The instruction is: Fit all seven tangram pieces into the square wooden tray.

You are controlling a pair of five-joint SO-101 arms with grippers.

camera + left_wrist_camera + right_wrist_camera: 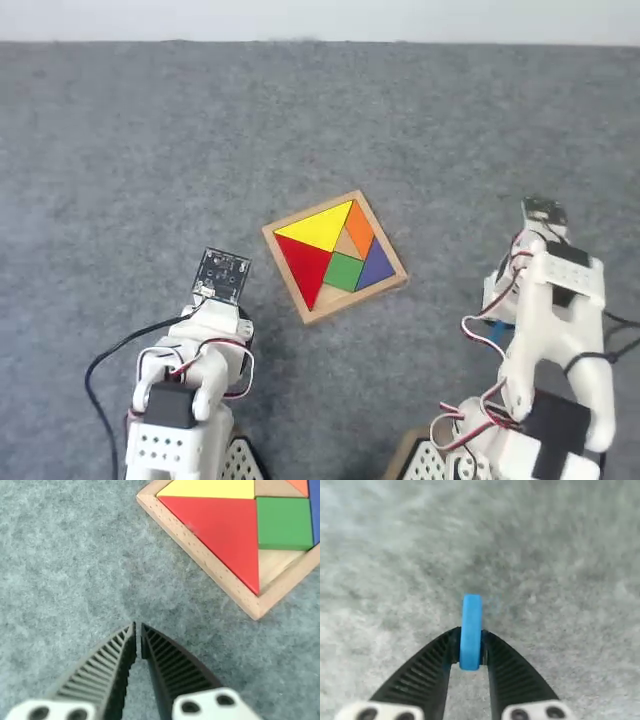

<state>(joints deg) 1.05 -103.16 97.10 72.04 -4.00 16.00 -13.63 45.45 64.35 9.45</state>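
Observation:
The square wooden tray (285, 280) lies tilted at the table's centre. It holds a yellow triangle (318, 228), a red triangle (305, 262), an orange piece (361, 228), a green square (345, 271) and a blue-violet piece (377, 266). A small tan triangle (348, 244) piece sits between them. My left gripper (137, 626) is shut and empty over the carpet, just short of the tray's rim (200, 550) beside the red triangle (220, 525). To the tray's right, my right gripper (470, 632) is shut on a light blue piece (472, 612), held edge-on above the carpet.
Grey carpet covers the table. The left arm (200, 350) stands at the lower left, the right arm (550, 300) at the right, both with loose wires. A white wall runs along the far edge.

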